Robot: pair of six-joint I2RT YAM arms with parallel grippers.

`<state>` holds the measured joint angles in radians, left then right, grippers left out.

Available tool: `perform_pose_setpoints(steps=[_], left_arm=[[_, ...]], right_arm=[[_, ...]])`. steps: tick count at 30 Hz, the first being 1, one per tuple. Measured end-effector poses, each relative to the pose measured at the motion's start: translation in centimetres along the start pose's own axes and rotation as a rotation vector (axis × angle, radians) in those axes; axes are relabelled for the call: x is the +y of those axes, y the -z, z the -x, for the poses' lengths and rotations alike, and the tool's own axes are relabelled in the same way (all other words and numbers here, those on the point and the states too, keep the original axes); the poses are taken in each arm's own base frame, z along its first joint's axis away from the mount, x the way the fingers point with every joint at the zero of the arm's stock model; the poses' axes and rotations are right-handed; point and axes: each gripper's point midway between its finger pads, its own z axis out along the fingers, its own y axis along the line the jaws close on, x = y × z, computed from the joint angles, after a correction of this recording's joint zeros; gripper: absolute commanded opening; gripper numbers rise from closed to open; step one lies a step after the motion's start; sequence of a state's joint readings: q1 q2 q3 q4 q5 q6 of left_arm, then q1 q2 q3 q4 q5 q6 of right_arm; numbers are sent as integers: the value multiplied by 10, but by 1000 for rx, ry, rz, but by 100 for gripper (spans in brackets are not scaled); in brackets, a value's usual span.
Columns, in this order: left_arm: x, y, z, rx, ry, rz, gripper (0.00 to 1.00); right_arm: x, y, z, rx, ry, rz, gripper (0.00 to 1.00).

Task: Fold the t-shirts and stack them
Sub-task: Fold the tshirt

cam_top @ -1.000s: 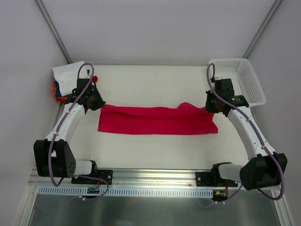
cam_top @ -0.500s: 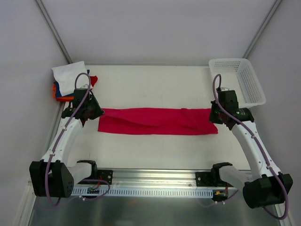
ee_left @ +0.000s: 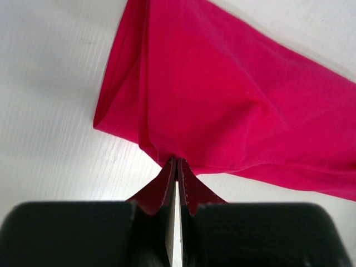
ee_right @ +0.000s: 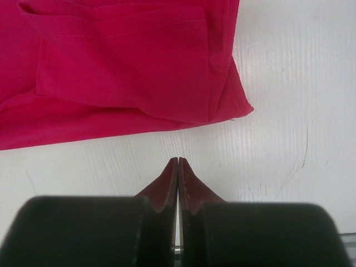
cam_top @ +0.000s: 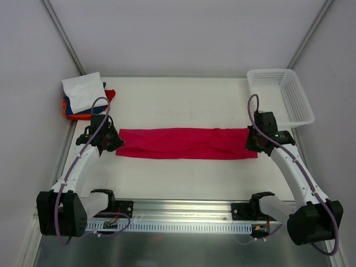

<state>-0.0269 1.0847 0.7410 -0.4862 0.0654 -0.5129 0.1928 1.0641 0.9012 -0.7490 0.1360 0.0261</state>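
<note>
Layers in the stack of folded shirts (cam_top: 82, 92) at the far left of the table (cam_top: 183, 100) are hidden under a white one, only blue, orange and red edges being seen. A mesh basket (cam_top: 271, 71) is set at the far right corner. The red shirt (cam_top: 186, 143) is laid across the middle, its left corner pinched in the left hand (ee_left: 176, 166), the right hand (ee_right: 178, 164) shut just beside its right end.

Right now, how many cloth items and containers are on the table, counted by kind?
crimson t-shirt, partly folded: 1
folded shirts in the far-left stack, going by the colours showing (white, blue, orange, red): 4
white mesh basket: 1
Total: 6
</note>
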Motion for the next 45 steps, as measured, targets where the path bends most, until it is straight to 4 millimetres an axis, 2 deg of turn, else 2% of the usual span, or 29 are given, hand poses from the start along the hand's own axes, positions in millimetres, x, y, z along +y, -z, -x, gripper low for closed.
perform_pose_setpoints(steps=[3,4,6,8,9,10,14,19,25,29,31,32,34,35,36,40,45], left_arm=[[7,-4,-8,14,2,23,0],[10,-5,-10,19,3,32,5],[14,-6,-14,29,-2,45,40],[16,-7,-16,33,1,54,87],[18,-8,-17,32,2,60,97],[19,-8,-17,29,8,68,99],[21,-8,-15,23,12,79,99],[19,-7,-9,11,11,85,99],[11,-16,4,0,9,74,99],[3,-27,7,11,-3,50,99],[-2,-33,9,10,-10,29,90],[-4,-35,10,8,-10,19,74],[-8,-41,14,-3,-14,3,61],[-9,-44,15,-10,-13,-6,51],[-11,-47,16,-18,-10,-19,47],[-6,-58,6,-6,-6,-26,36],[1,-69,-5,21,-4,-8,41]], right_arm=[[1,-3,2,-1,0,2,6],[2,-4,2,1,0,2,10],[3,-6,3,4,0,3,15],[4,-8,3,5,1,7,15],[5,-10,4,6,1,10,15],[6,-11,5,5,1,13,15],[12,-20,7,16,1,34,13],[24,-40,6,67,17,55,11],[55,-71,9,140,77,91,14],[75,-82,17,141,110,118,14],[82,-82,20,134,119,130,14],[86,-82,21,131,124,136,14],[92,-81,23,124,132,148,14],[94,-81,23,122,134,151,14],[95,-81,23,121,138,154,14],[97,-80,22,121,142,157,14],[97,-80,22,121,142,157,14]])
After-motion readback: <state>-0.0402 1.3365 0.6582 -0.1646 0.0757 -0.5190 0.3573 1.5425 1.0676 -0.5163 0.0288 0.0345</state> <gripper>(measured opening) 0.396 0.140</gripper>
